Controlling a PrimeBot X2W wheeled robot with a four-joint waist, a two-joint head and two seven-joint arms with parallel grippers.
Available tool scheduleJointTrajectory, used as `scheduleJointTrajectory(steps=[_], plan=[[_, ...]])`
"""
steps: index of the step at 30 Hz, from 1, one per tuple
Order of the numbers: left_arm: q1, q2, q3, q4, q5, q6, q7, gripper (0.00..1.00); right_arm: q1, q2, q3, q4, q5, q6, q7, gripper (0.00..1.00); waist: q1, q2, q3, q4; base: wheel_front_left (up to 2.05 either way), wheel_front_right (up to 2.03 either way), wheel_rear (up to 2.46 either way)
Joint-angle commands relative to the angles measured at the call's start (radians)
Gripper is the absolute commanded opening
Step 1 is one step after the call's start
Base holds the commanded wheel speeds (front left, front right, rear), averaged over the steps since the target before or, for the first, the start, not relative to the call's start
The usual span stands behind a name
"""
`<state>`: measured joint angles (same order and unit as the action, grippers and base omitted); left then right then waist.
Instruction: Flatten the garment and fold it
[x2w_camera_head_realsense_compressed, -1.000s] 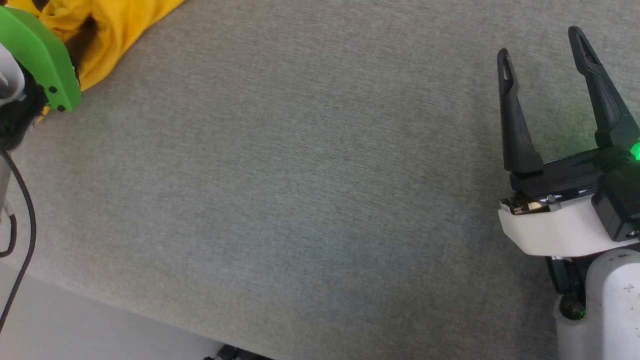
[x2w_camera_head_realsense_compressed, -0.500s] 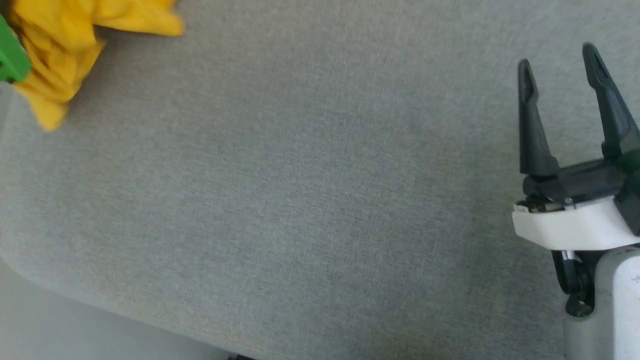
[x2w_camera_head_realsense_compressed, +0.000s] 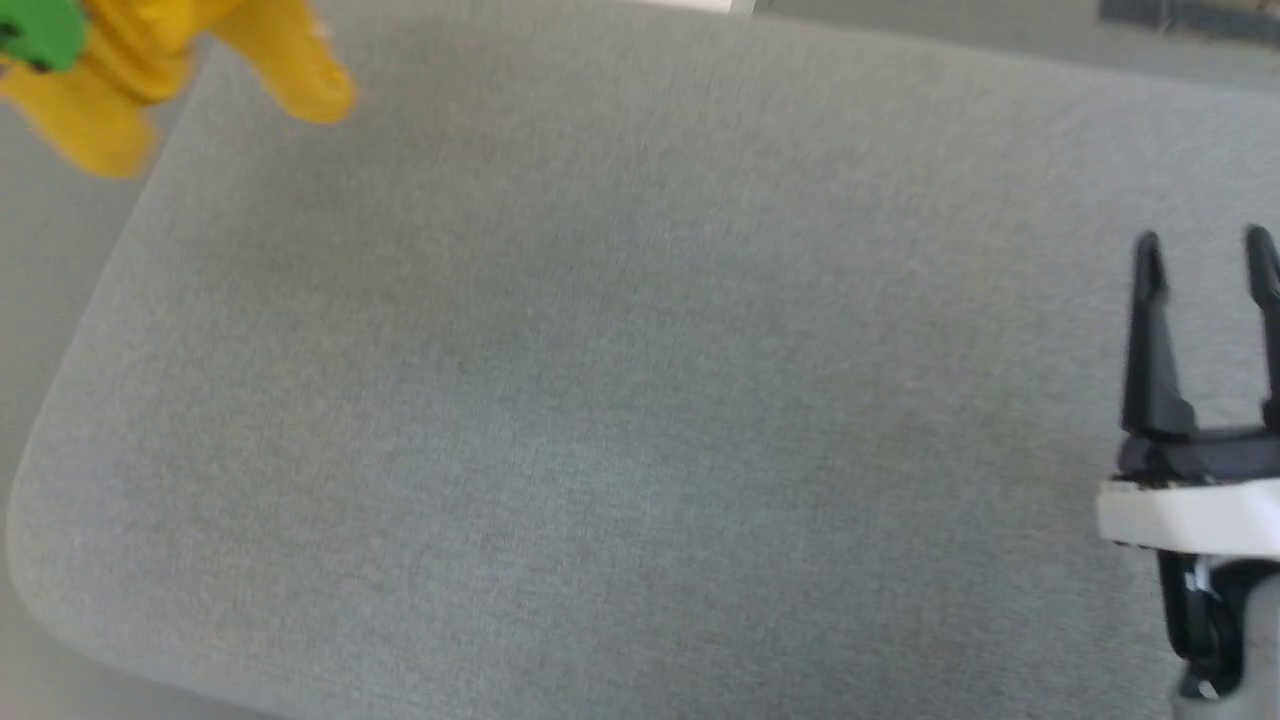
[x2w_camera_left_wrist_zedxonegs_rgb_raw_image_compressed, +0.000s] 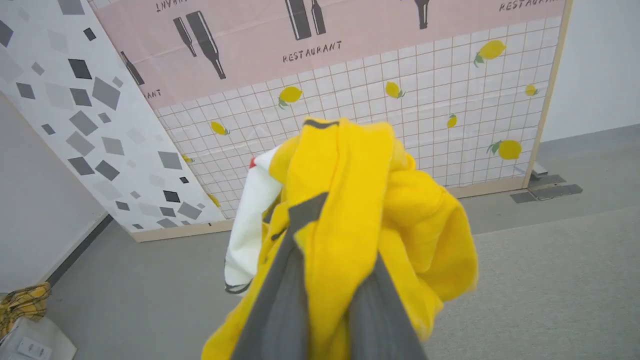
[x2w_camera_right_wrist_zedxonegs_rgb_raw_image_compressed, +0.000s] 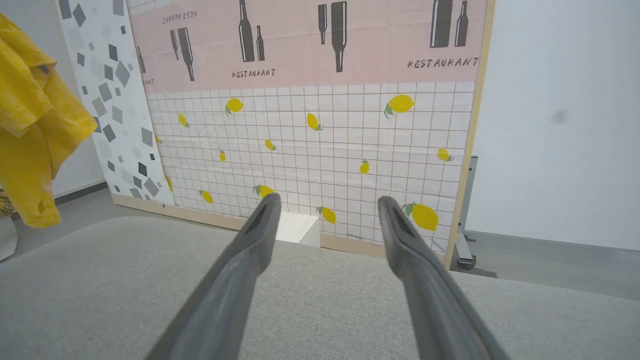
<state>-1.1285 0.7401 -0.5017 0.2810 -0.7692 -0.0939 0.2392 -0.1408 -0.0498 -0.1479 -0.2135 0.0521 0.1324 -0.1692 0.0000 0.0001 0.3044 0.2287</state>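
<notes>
While left gripper is clamping the bunched garment aloft, right gripper is hovering, jaws apart; I am risking pinched layers landing tangled on the grey surface.

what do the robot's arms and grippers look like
Right gripper: two long, tapered black fingers on a black base, then a white collar and pale grey forearm. Left gripper: the same long dark fingers, with a bright green plate on that arm.

The left end effector clamps the bunched yellow garment.
</notes>
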Motion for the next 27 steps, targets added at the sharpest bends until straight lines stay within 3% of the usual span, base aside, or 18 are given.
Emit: scheduleJointTrajectory(steps=[1, 10, 16, 22, 27], plan=[[-0.019, -0.028, -0.007, -0.044, -0.011, 0.013, 0.017, 0.0, 0.019, 0.0, -0.02, 0.001, 0.011, -0.002, -0.01, 1.0, 0.0, -0.0001, -0.091, -0.047, 0.0, 0.0, 0.0], [-0.002, -0.156, -0.069, -0.292, -0.042, 0.113, 0.109, 0.0, 0.03, 0.0, -0.1, -0.001, 0.031, -0.002, -0.019, 1.0, 0.0, -0.0001, -0.116, -0.108, 0.0, 0.0, 0.0], [0.034, -0.289, -0.135, -0.394, -0.034, 0.2, 0.11, 0.0, 0.01, 0.0, -0.132, -0.009, 0.042, -0.002, -0.021, 1.0, 0.0, -0.0001, -0.084, -0.162, 0.0, 0.0, 0.0], [0.101, -0.401, -0.246, -0.395, 0.044, 0.248, 0.042, 0.0, -0.006, 0.0, -0.177, -0.026, 0.049, -0.002, -0.024, 1.0, 0.0, -0.0001, -0.04, -0.218, 0.0, 0.0, 0.0], [0.217, -0.474, -0.367, -0.273, 0.121, 0.269, -0.053, 0.0, -0.012, 0.0, -0.183, -0.027, 0.059, -0.002, -0.026, 1.0, 0.0, -0.0001, -0.004, -0.268, 0.0, 0.0, 0.0]])
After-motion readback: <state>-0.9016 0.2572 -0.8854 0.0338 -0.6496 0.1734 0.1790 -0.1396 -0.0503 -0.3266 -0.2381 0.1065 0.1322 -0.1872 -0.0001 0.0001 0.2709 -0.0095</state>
